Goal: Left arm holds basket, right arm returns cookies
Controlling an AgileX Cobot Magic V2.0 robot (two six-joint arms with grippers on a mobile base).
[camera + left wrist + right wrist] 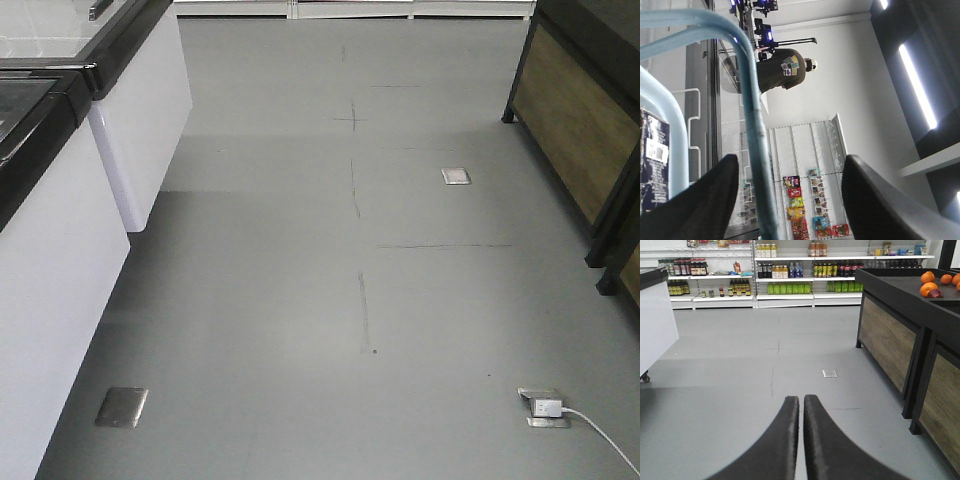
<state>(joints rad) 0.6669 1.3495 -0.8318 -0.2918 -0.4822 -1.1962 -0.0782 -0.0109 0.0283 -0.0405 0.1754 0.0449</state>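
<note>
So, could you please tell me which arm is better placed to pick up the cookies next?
Right: the right gripper is shut and empty, while the left gripper straddles the basket handle, so it looks occupied.

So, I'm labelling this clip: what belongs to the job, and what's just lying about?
Job: light blue plastic basket; dark navy cardboard cookie box; black left gripper; black right gripper.
Lying about: oranges on black display stand; bottles on white shelves.

You see grey floor [300, 320], white black-rimmed cabinets [60, 280] lining one side, a wood-panelled black stand [572, 115] opposite, and a white plug [547, 406] in a floor socket [548, 422].
</note>
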